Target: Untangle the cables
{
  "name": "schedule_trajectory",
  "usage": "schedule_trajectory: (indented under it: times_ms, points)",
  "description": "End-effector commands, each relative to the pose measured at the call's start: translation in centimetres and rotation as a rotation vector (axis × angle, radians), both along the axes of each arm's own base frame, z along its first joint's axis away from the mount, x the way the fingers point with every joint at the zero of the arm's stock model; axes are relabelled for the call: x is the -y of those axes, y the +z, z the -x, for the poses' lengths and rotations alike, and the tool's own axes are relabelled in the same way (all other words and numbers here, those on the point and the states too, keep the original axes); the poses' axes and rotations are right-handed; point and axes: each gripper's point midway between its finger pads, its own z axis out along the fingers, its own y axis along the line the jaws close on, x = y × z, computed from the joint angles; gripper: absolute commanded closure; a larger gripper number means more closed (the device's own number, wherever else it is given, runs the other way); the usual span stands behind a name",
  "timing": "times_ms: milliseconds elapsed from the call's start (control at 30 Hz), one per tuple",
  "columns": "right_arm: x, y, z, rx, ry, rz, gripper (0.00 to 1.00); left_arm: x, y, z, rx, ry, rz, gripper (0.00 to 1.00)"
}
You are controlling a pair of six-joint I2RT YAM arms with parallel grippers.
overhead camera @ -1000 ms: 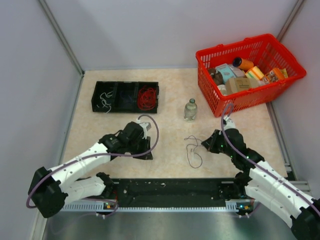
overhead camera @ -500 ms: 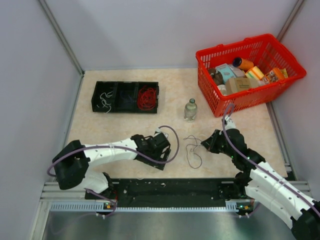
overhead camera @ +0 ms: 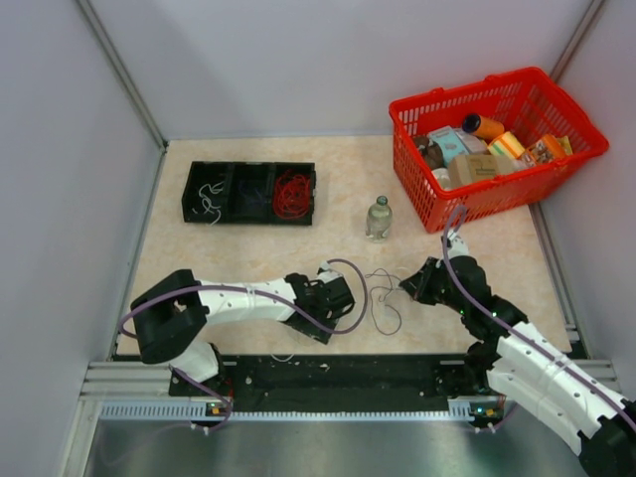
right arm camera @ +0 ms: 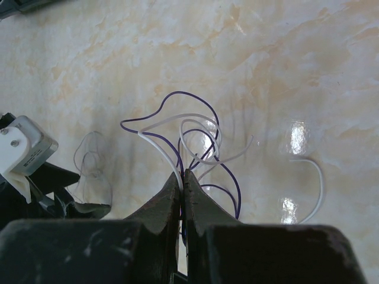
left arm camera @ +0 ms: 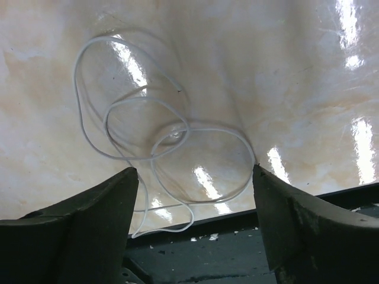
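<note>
Two wires (overhead camera: 384,298): knotted — I'm mid-separation.
Right pincer (right arm camera: 182,176): clamped on the knot (right arm camera: 198,142).
Left pincer (left arm camera: 192,177): wide over white loops (left arm camera: 187,125).
Next: grip a loop, pull apart.

Cream table (overhead camera: 248,263) veined in tan like marble – scattered with red, white and dark cables.

The loose cables (right arm camera: 200,131) are one white strand and one dark violet strand; a separate white cable (left arm camera: 195,125) shows pale against the glossy cream. A black tray (overhead camera: 248,218) carries a red bunch (overhead camera: 291,194), a white bunch (overhead camera: 208,199) and a dark blue bunch (overhead camera: 255,191), faint against the black. The basket (overhead camera: 467,211) is bright red mesh – its packages (overhead camera: 467,164) orange, teal and brown. The bottle (overhead camera: 379,221) is clear. The left arm (overhead camera: 243,296) and right arm (overhead camera: 537,363) are white with black joints and lilac cords (overhead camera: 347,262). Walls (overhead camera: 318,60) are pale grey.
</note>
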Motion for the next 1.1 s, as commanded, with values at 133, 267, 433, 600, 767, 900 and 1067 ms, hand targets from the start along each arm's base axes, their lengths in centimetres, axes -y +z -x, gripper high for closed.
schedule_trajectory:
  times_ms: [133,267,433,600,767,900,1067]
  points:
    - [-0.3,1.8,-0.7,0.058,-0.004,-0.041,1.0,-1.0,-1.7,-0.9,-0.045,0.059,0.073,0.49]
    - [-0.1,1.9,-0.6,0.061,-0.009,-0.035,1.0,-1.0,-1.5,-1.4,-0.035,0.068,0.087,0.68]
    - [-0.1,2.1,-0.6,0.066,-0.007,-0.033,1.0,-0.5,-0.8,-2.1,-0.013,0.062,0.11,0.97]
    - [-0.1,2.1,-0.7,0.067,-0.009,-0.026,1.0,-0.1,2.3,-3.5,0.065,0.08,0.155,1.0]
    - [-0.1,2.2,-0.7,0.065,-0.006,-0.026,1.0,-0.4,4.9,-4.4,0.087,0.111,0.204,0.6]
    - [-0.1,1.9,-0.6,0.063,-0.005,-0.024,1.0,-2.1,5.4,-5.5,0.063,0.169,0.262,0.01]
    - [-0.1,1.9,-0.6,0.063,-0.006,-0.029,1.0,-4.4,3.9,-6.6,-0.002,0.243,0.234,0.01]
